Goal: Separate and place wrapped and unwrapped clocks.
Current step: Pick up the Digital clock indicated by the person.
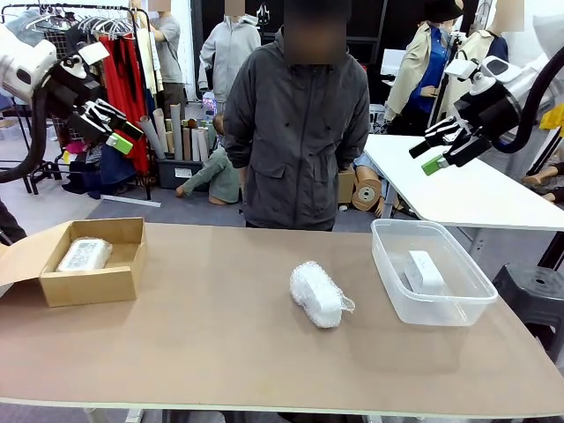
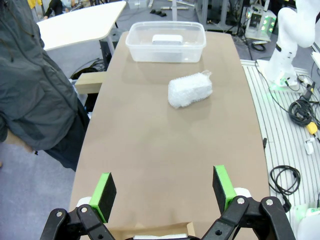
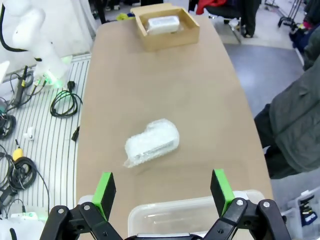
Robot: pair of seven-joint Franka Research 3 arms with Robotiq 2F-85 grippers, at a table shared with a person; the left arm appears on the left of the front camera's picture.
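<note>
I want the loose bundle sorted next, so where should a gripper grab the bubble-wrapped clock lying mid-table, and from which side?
Probably from straight above, closing across the short width of the wrapped clock at its thick middle. It lies flat and oblong on the table with open space around it. Skip the loose flap of wrap at one end; it would likely crumple.

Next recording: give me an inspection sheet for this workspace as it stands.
Surface: brown table, bare between the items.
Job's things: wrapped clock in the cardboard box, left; second wrapped clock loose mid-table; bare clock in the clear tub, right.
Clutter: nothing seen.
Grippers: left gripper and right gripper raised above the table, jaws open, empty.
Cables: cables on the floor beside the table.
Surroundings: person at the far edge; clothes rack, white table behind.
</note>
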